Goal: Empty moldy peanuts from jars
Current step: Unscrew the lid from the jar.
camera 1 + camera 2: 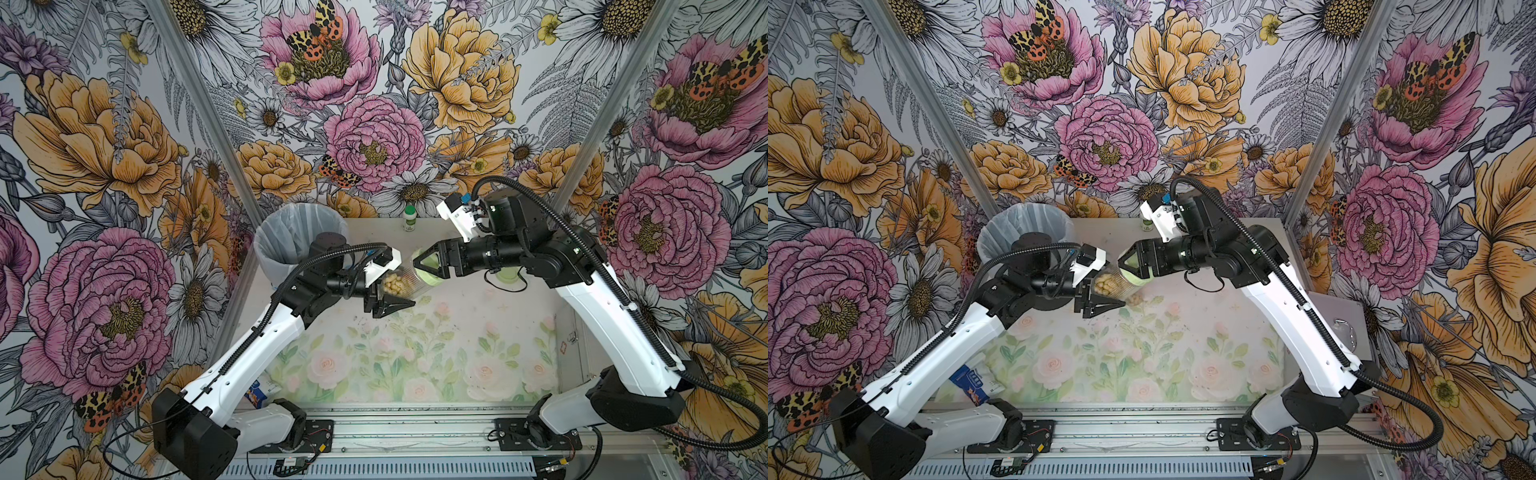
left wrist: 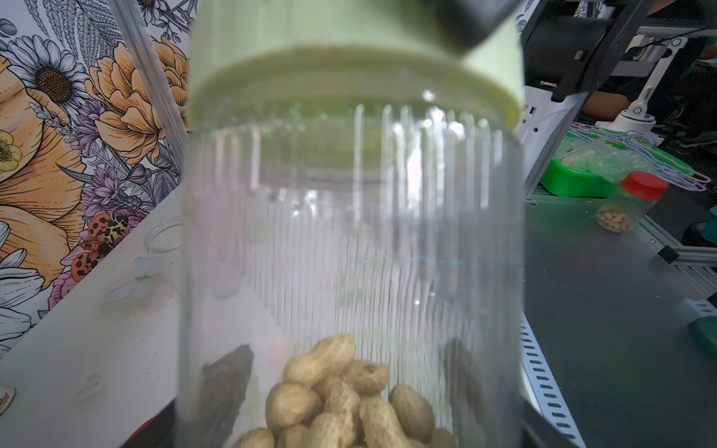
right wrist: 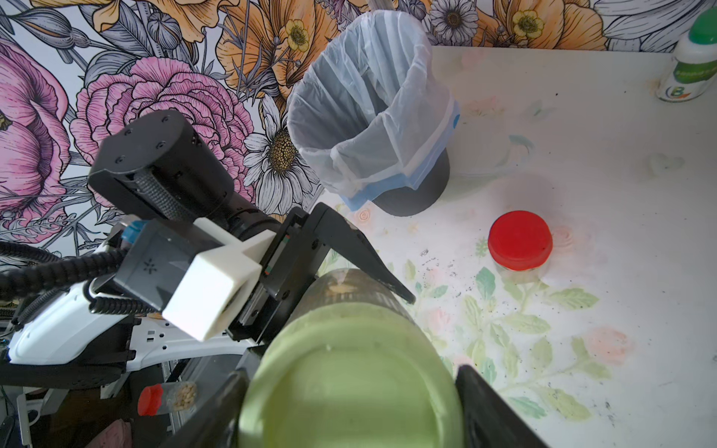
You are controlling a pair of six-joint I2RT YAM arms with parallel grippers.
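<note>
One jar [image 2: 349, 232], two grips: left end effector [image 1: 397, 286], right end effector [image 3: 351, 376].

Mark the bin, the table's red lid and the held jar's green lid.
bin [image 3: 368, 97], right wrist view, liner's inner wall.
red lid [image 3: 520, 239], right wrist view, top face.
green lid [image 2: 329, 46], left wrist view, side wall.

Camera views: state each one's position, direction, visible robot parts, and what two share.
Top views: overhead, looking down at table; left arm, left tool, right arm, right tool show.
Left wrist: on left arm, facing jar and lid; right tool's finger shows.
Right wrist: on right arm, facing lid and bin; left tool shows.
Shared: lid, in both wrist views.
</note>
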